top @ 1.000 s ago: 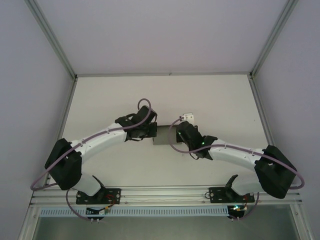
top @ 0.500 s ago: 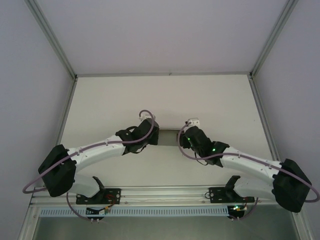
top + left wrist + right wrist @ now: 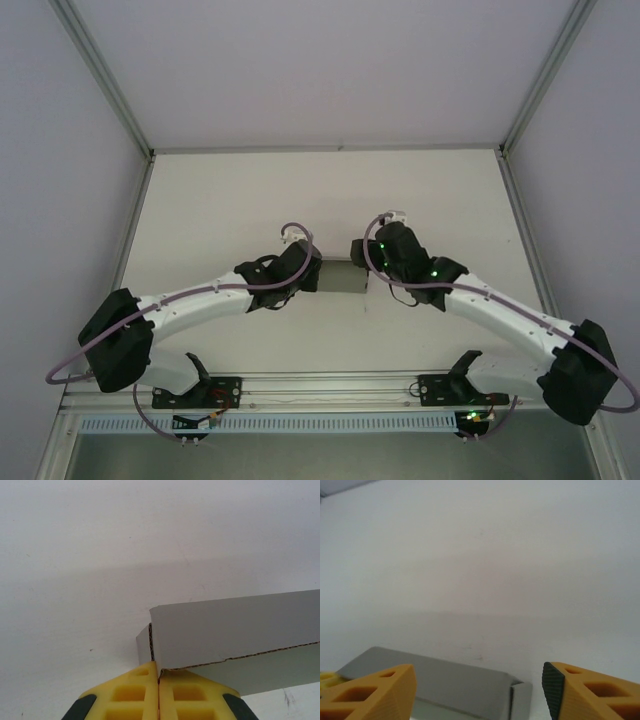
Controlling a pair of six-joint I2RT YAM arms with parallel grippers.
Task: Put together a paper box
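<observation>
Paper box (image 3: pixel 340 277) at mid-bench, between two end effectors.
The grey cardboard box lies on the white bench (image 3: pixel 240 200), between the two arms in the top view. In the left wrist view, the left end effector (image 3: pixel 158 672) has its yellow fingers pressed together, pinching a corner edge of the box wall (image 3: pixel 235 635). In the right wrist view, the right end effector (image 3: pixel 479 674) is spread wide, its fingers clear of the box (image 3: pixel 450 685) seen beyond them.

Soft, even light — faint shadows, hazy wrist views
</observation>
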